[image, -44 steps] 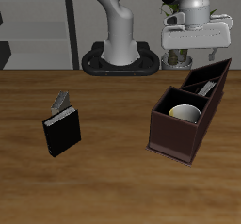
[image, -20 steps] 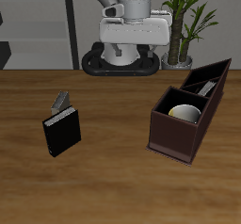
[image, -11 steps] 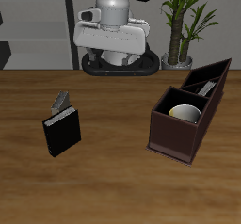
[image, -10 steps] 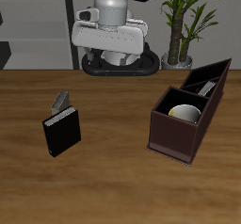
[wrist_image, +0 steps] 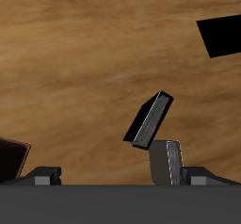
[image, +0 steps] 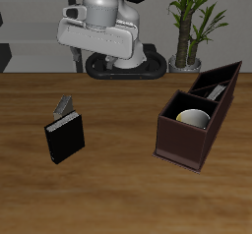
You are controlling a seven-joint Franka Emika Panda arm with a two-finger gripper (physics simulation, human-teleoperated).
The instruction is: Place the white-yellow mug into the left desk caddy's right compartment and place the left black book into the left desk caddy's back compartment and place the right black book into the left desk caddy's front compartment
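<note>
The white-yellow mug sits inside the right compartment, the large square section of the left desk caddy. A black book with a pale edge stands in one of the caddy's narrow slots. The right black book lies on the table far from the caddy; it also shows in the wrist view. My gripper hangs high above the table's back, open and empty. In the wrist view its fingers stand wide apart with nothing between them.
A grey patterned book leans just behind the right black book; it also shows in the wrist view. The robot's base stands at the back. A potted plant is behind the caddy.
My arm has swung from above the caddy's slots across the back of the table toward the side where the books lie. The gripper stays empty. Nothing on the table moved.
</note>
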